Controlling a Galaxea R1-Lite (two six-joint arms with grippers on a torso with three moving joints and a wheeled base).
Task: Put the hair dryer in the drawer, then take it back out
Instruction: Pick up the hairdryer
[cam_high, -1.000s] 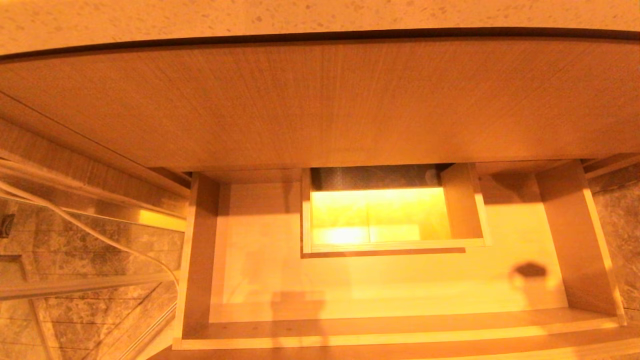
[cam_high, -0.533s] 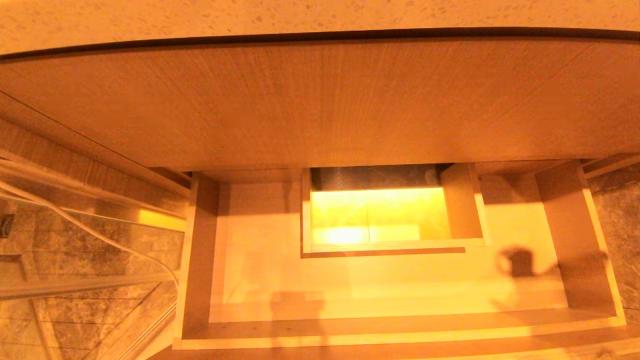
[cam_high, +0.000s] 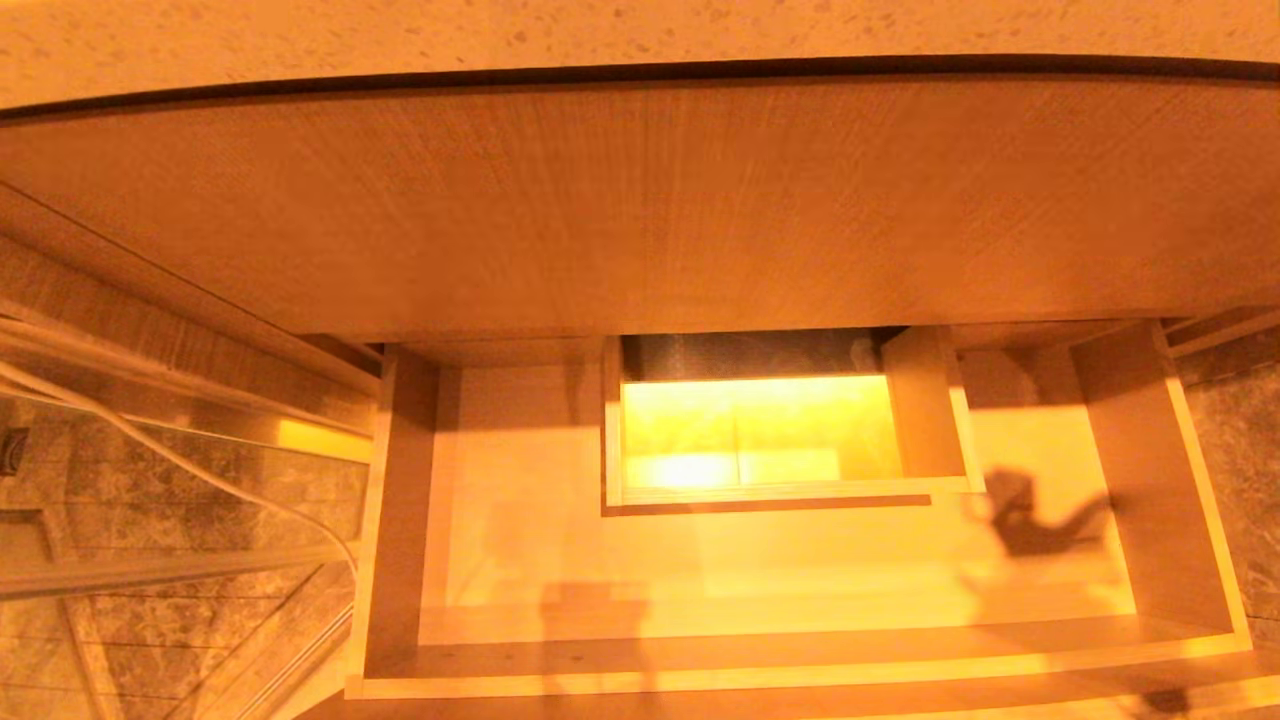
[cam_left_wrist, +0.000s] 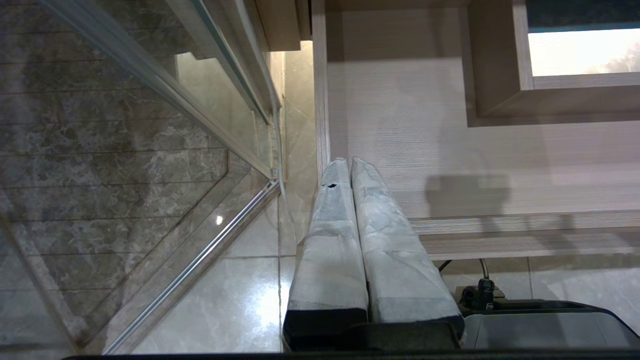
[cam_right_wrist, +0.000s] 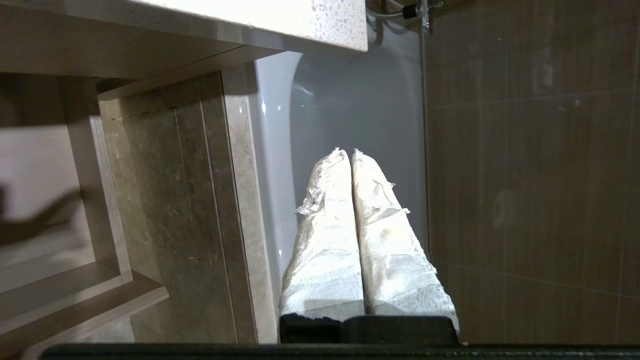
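Note:
The drawer (cam_high: 800, 672) is pulled out below the counter, and its pale floor is bare. No hair dryer shows in any view. The drawer's floor (cam_left_wrist: 450, 140) also shows in the upper right of the left wrist view, where my left gripper (cam_left_wrist: 345, 161) hangs outside the drawer's left front corner, shut, with nothing between its wrapped fingers. My right gripper (cam_right_wrist: 346, 151) hangs beside the drawer's right side wall (cam_right_wrist: 85, 175), also shut and empty. Neither gripper appears in the head view. A dark shadow (cam_high: 1030, 520) lies on the drawer floor at the right.
A boxed cut-out (cam_high: 760, 430) stands at the drawer's mid-back. A tall wood panel (cam_high: 640, 200) and speckled countertop (cam_high: 600, 30) are above. A glass panel with a metal rail (cam_left_wrist: 200, 125) is at the left. A white fixture (cam_right_wrist: 340, 100) is at the right.
The dark shadow on the drawer floor at the right has shifted toward the cut-out and changed shape. The drawer has not moved.

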